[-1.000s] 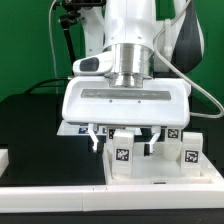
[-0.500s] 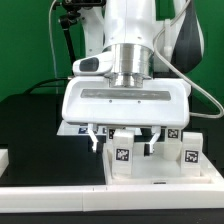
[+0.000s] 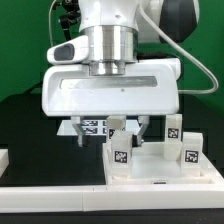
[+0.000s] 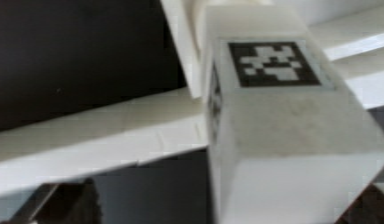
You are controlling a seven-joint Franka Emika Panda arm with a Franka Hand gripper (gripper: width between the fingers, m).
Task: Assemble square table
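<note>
My gripper (image 3: 110, 128) hangs above the slab (image 3: 150, 165); a tagged leg (image 3: 121, 150) stands at its 5 o'clock. Jaw state: open.

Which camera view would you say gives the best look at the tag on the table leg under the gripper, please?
The wrist view: the leg fills the picture and its tag is large, though a little blurred. In the exterior view the same leg stands on the table top, partly in front of the gripper, and its tag is tiny.
</note>
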